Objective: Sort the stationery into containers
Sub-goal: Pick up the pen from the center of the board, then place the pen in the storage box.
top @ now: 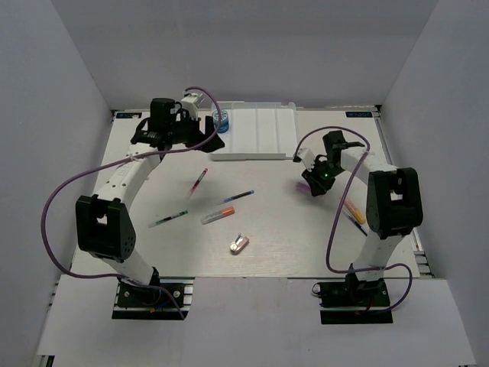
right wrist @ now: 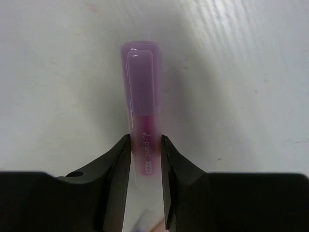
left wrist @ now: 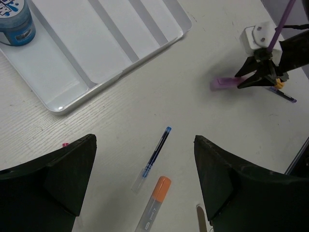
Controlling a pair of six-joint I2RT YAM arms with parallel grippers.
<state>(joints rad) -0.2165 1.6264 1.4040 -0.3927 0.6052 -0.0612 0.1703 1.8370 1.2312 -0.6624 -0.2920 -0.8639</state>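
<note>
My right gripper (right wrist: 146,145) is shut on the lower barrel of a lilac marker (right wrist: 140,82), which is just off the table; from above the right gripper (top: 314,181) is at the table's right with the lilac marker (top: 307,186) under it. My left gripper (top: 177,141) hovers open and empty by the near left corner of the white divided tray (top: 263,131). A blue tub (left wrist: 17,21) stands in the tray's (left wrist: 111,58) left compartment. Under the open left gripper (left wrist: 145,140) lie a dark blue pen (left wrist: 154,157) and an orange marker (left wrist: 154,205).
On the table's middle are a red pen (top: 199,182), a dark pen (top: 170,219) and a small object (top: 239,245). Two more pens (top: 353,212) lie beside the right arm. Purple cables (top: 57,199) loop off both arms.
</note>
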